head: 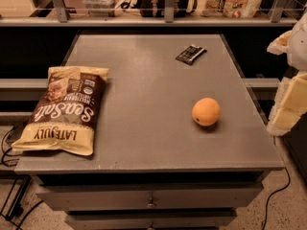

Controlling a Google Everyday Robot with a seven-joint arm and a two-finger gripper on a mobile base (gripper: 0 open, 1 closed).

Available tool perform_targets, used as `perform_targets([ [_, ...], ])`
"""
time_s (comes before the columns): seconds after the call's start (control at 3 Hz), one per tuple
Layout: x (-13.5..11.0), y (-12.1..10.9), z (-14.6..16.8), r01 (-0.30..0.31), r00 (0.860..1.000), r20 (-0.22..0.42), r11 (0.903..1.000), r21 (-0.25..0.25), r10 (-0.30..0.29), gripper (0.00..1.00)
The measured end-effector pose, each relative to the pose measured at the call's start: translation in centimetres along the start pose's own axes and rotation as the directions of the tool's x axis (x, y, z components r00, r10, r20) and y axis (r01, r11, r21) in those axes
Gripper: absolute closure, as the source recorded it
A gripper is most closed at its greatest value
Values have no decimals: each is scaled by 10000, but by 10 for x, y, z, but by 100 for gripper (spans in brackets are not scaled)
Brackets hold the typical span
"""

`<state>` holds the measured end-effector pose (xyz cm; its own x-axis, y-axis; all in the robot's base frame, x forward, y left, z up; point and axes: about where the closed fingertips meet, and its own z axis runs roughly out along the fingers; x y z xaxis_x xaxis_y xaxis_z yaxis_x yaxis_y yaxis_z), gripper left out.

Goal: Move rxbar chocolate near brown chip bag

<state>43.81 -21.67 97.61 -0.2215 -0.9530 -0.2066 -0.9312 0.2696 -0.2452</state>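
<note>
Cream-white, our tool (291,97) hangs at the right edge of the view, just off the grey worktop (144,128); it is open. Nearest it lies an orange (206,111), then the rxbar chocolate (190,54) toward the far side, well apart from the brown chip bag (64,109) on the left.

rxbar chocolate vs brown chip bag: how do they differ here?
Size: the rxbar chocolate is far smaller than the brown chip bag. Colour: the bar is black with white lettering; the bag is dark brown with tan-yellow ends. Place: bar far right, bag near left. Both lie flat on the table, apart from the gripper at the view's right edge.
</note>
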Motion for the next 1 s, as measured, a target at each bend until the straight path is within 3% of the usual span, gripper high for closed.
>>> perform_targets([
  [0.67,-1,-6,1,-223,9992,326,9997,55,221,0],
  [1.0,-9,-25,10,-793,9856,1504,9968,83,772,0],
])
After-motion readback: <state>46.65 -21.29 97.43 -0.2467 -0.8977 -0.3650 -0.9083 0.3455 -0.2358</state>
